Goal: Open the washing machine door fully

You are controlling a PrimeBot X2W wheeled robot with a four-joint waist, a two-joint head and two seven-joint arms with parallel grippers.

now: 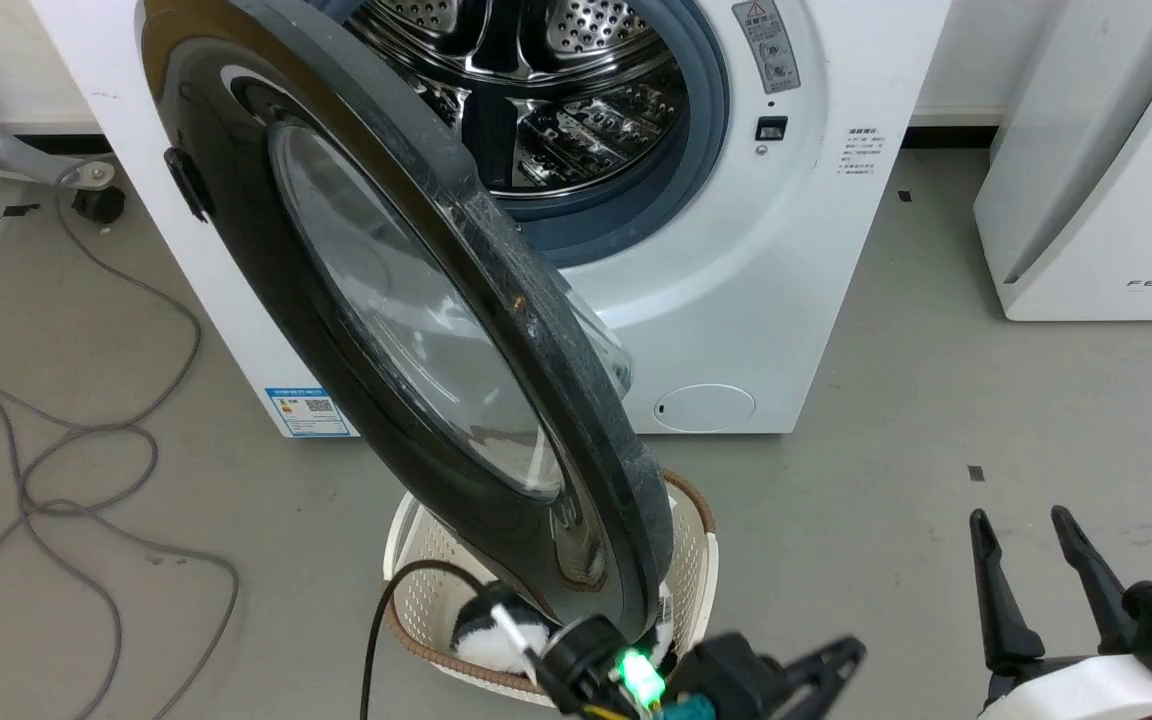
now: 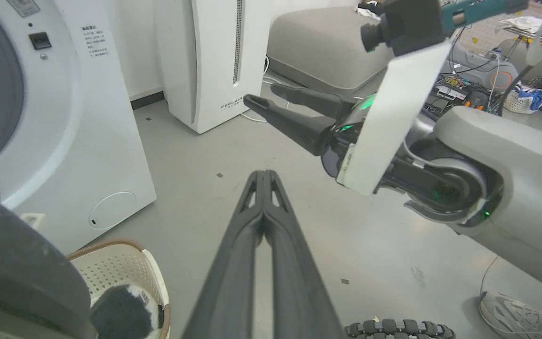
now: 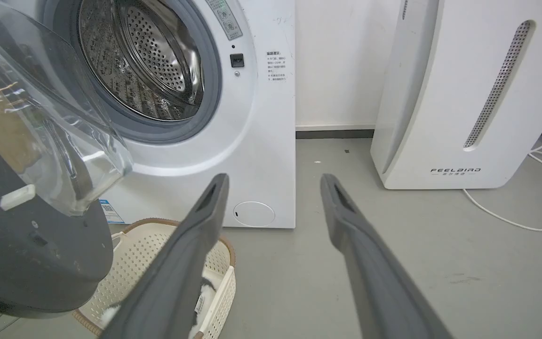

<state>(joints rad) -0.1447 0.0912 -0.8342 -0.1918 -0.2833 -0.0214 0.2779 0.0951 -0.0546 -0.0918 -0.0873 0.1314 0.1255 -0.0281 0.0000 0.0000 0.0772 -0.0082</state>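
Washing machine door (image 1: 406, 330), a round glossy black glass-windowed disc, stands swung out from the white boxy washing machine (image 1: 736, 300); left gripper (image 2: 264, 173) clenched empty, right gripper (image 3: 273, 181) released.

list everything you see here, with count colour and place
washing machine: 1, white, back centre
door: 1, black, swung open on left hinge
basket: 1, cream, floor under door's edge
plush: 1, black and white, in basket
appliance: 1, white, right of machine
cables: several, grey, floor left
shoe: 1, pale grey, floor by robot
left gripper: 1, dark, shut, near door's edge
right gripper: 1, dark, open, empty
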